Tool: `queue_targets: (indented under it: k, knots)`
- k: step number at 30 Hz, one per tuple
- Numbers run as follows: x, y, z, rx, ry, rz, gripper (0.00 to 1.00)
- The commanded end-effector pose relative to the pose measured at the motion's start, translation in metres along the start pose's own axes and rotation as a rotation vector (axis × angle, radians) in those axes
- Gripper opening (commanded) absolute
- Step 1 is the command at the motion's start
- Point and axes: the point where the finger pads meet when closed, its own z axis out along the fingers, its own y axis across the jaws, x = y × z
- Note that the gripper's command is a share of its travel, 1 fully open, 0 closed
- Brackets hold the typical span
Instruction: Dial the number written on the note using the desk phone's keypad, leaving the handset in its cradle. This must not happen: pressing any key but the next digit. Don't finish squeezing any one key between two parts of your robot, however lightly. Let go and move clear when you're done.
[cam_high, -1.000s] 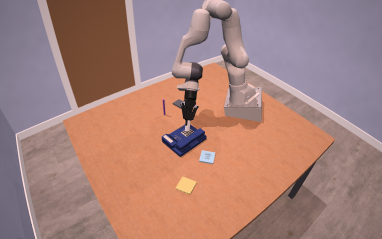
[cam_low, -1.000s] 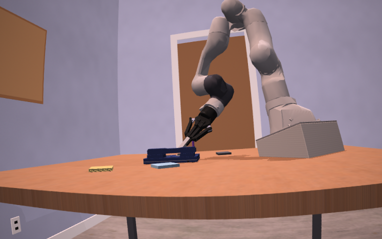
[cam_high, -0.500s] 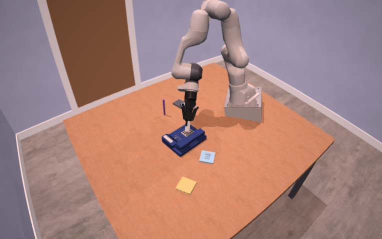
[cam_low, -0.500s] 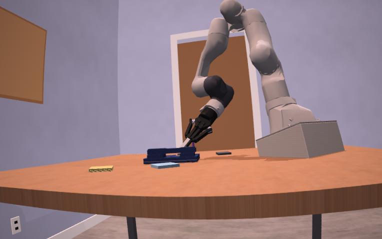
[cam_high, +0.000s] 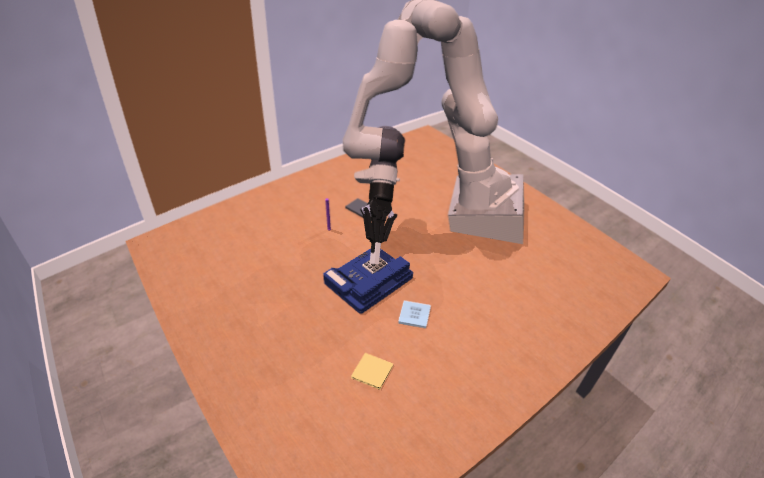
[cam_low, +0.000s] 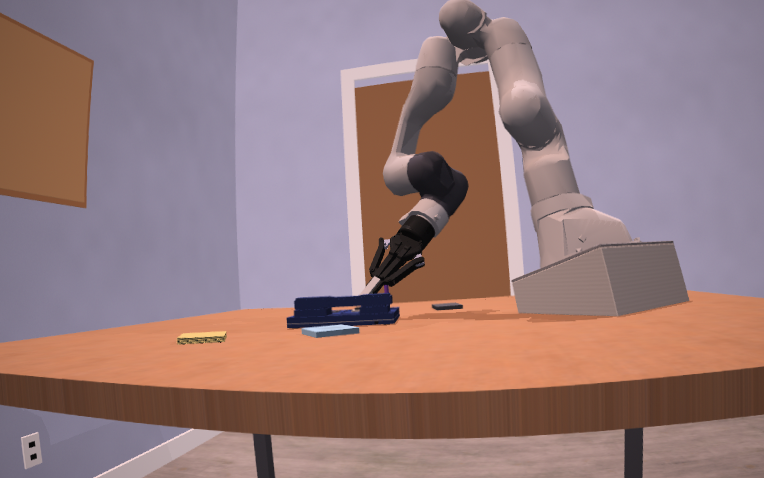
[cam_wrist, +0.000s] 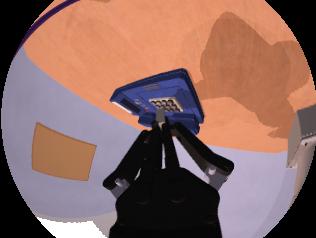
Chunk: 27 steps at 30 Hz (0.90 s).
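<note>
A dark blue desk phone (cam_high: 366, 276) lies in the middle of the table, its handset in the cradle along the near side. Its grey keypad (cam_high: 374, 265) faces up. My gripper (cam_high: 376, 256) is shut, with the fingertips pressed together and pointing down at the keypad; the tips reach the keys. It also shows in the side view (cam_low: 372, 287) and in the wrist view (cam_wrist: 159, 115), above the phone (cam_wrist: 159, 98). A light blue note (cam_high: 414, 312) with small print lies on the table to the right of the phone.
A yellow pad (cam_high: 372, 369) lies nearer the front edge. A purple pen (cam_high: 327, 214) stands upright behind the phone, next to a flat dark object (cam_high: 356, 206). The arm's grey base (cam_high: 487, 208) sits at the back right.
</note>
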Motion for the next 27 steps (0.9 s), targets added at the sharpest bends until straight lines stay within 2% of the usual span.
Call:
queue_targets:
  k: [1,27]
  knots:
    - [0.0014,-0.0007,0.0002,0.005,0.000,-0.003,0.00]
    - [0.0031,0.0007,0.0022,0.005,0.000,-0.003,0.00]
